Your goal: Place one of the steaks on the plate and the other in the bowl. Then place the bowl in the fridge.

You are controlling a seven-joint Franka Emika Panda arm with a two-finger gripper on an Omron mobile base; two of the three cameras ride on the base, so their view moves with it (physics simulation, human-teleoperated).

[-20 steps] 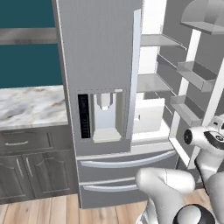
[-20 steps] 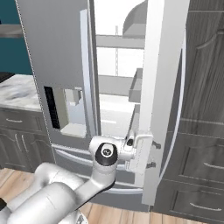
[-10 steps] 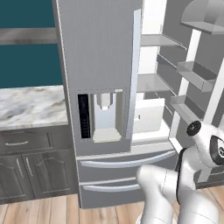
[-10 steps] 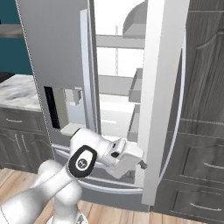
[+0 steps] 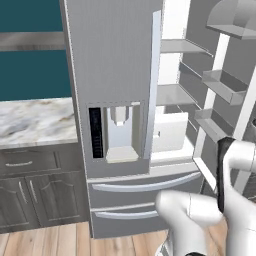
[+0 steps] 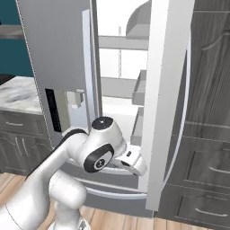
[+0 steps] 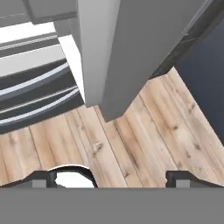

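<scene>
A: The fridge (image 5: 115, 100) stands with its right door (image 6: 166, 103) swung wide, white shelves (image 5: 175, 92) bared in both base views. How far along does that put the job?

B: Partway, by the look of it. An open door suggests the final stage is being readied, but no bowl, plate or steak can be seen, so whether the meat has been sorted cannot be told.

A: And the arm (image 6: 96, 150)?

B: Folded low in front of the fridge drawers (image 5: 142, 185), beside the open door's lower edge. The hand view looks down at the wooden floor (image 7: 144, 135) under that door.

A: The pincer (image 7: 111, 178)?

B: Spread wide, both tips far apart, nothing between them.

A: What remains?

B: At the least, carrying the bowl inside onto a shelf.
</scene>
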